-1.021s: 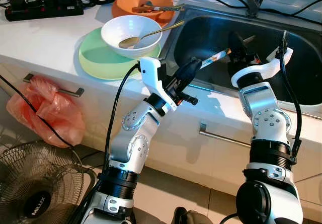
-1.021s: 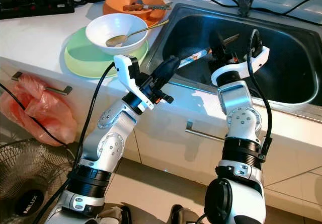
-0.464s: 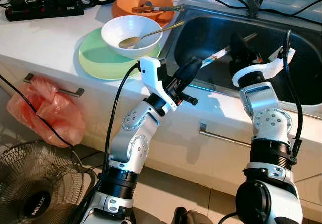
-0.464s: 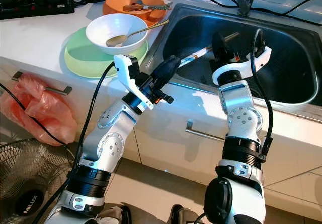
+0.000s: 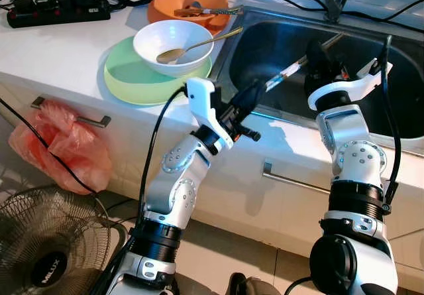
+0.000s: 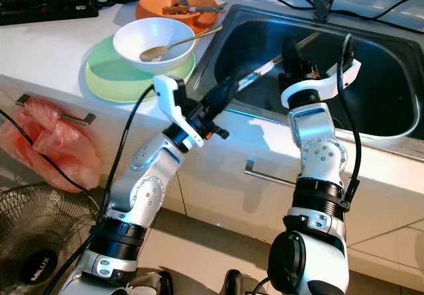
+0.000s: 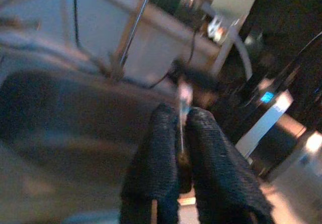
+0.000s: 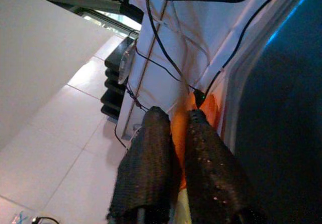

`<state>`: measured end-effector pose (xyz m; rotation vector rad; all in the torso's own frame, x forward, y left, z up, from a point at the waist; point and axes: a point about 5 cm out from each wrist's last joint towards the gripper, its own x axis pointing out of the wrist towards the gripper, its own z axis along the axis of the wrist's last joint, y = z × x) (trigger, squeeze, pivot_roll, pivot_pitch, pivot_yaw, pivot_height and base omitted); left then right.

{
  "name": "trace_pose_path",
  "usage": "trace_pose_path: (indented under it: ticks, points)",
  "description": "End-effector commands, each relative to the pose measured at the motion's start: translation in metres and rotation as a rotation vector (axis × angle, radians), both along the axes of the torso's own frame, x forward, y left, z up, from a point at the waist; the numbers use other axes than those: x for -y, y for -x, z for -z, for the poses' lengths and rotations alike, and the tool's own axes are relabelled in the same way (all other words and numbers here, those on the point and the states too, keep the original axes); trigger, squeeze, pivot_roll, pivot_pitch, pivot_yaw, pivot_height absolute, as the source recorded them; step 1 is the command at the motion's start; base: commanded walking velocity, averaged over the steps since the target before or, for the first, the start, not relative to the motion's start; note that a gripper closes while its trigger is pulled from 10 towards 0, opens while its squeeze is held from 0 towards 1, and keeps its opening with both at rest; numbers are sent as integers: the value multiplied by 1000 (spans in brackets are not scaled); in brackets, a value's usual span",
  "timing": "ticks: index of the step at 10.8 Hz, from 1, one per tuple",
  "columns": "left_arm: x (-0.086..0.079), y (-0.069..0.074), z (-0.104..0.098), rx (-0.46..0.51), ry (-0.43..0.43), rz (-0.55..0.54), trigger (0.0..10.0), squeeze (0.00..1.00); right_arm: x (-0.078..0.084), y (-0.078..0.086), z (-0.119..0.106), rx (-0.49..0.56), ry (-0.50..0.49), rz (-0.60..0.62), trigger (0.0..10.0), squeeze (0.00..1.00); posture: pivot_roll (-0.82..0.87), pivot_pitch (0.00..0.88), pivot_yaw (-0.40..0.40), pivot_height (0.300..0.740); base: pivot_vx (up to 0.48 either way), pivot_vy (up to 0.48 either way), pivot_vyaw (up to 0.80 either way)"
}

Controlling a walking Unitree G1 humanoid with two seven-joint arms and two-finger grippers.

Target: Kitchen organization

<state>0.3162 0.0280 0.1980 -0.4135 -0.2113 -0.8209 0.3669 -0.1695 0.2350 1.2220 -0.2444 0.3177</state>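
The left hand (image 5: 255, 95) is gripping a thin patterned utensil handle (image 5: 286, 73) slanting over the dark steel sink (image 5: 278, 40); the right hand (image 5: 315, 58) is gripping the same utensil farther along, above the basin.

The sink basin (image 5: 391, 103) is open toward its far right side. Its near left part is taken up by the long utensil (image 5: 286, 75) that spans from the left tool (image 5: 255, 95) across the sink rim. On the worktop (image 5: 59, 56), the white bowl (image 5: 173, 46) on the green plate (image 5: 132, 79), the orange bowl (image 5: 189, 3) and the power strip (image 5: 56, 8) with cables block the far left; the near left strip is open.
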Motion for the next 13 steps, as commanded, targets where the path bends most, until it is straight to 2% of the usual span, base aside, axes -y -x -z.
trace_pose_path:
  ticks: [1,2,5,6,10,11,12,13]
  points:
    - [1,0,3,-15,-21,-6,10000,1000,2,0,-7,18,-9,6,10000,0,25,153,-26,740,0,0,0]
    - [1,-1,4,-17,-23,-8,10000,1000,2,1,-8,23,-17,6,0,0,25,154,-26,740,0,0,0]
    - [0,-2,5,-21,-30,-21,10000,1000,3,2,-9,30,-29,16,0,0,26,156,-26,740,0,0,0]
    - [-1,-3,5,-20,-42,-39,10000,0,5,1,-9,25,-31,25,0,0,24,154,-27,740,0,0,0]
    - [-4,-4,6,-19,-44,-63,10000,0,21,0,-11,17,-39,78,0,0,23,157,-28,740,0,0,0]
    - [-5,-5,6,-16,-41,-68,10000,0,26,-2,-8,-9,-15,131,0,0,26,156,-29,740,0,0,0]
    - [-5,-5,6,-15,-40,-69,10000,0,29,-2,-8,-14,64,187,0,0,27,155,-30,740,0,0,0]
    - [-5,-4,6,-15,-40,-70,10000,0,32,-2,-11,-9,96,236,10000,0,28,155,-31,740,0,0,0]
